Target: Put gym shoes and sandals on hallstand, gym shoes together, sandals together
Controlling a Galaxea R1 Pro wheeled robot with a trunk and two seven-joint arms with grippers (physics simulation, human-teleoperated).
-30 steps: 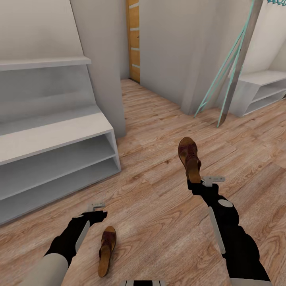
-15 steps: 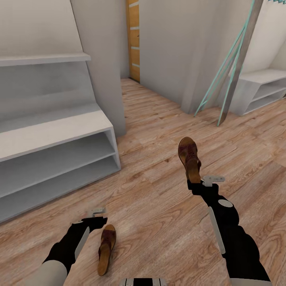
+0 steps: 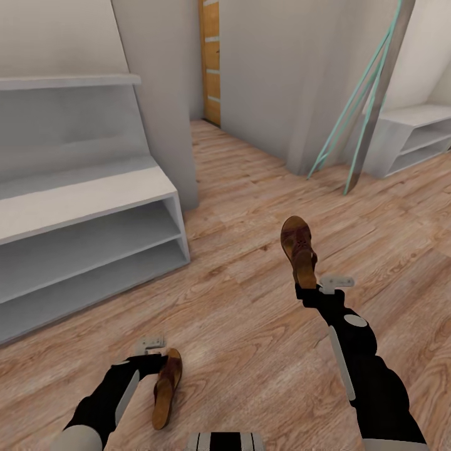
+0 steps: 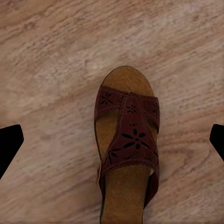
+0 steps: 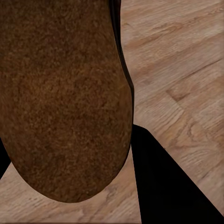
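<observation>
While the right pincer (image 3: pixel 307 289) grips one sandal (image 3: pixel 298 249) (no legible writing), another sandal (image 3: pixel 166 387) lies floorbound.

The hallstand (image 3: pixel 94 207) stands at the left against the wall, with a floating shelf (image 3: pixel 69 81) above it and the corridor floor (image 3: pixel 238 313) stretching to its right. One sandal (image 3: pixel 299 250) is held off the floor at the right end effector (image 3: pixel 316 288), right of the hallstand. The other sandal (image 3: pixel 166 388) lies on the floor in front of the hallstand, just beside the left end effector (image 3: pixel 152 352), whose fingers (image 4: pixel 10 144) straddle it.
</observation>
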